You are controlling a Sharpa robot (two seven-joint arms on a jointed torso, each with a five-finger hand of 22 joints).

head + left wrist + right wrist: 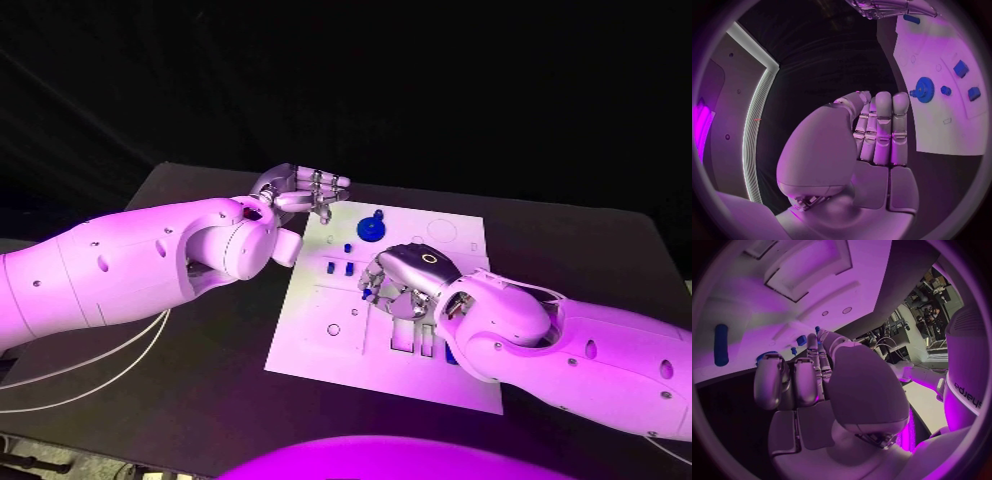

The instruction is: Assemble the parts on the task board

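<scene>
Parts (374, 229): small blue rigid plastic, likely light and slick, held above task board (325, 345) between right robot hand's thumb and fingertips; left robot hand (303, 190) empty, fingers together; best pinched at sides.

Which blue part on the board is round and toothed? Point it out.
The blue gear near the task board's far edge; the other blue parts are small blocks or pegs.
</scene>
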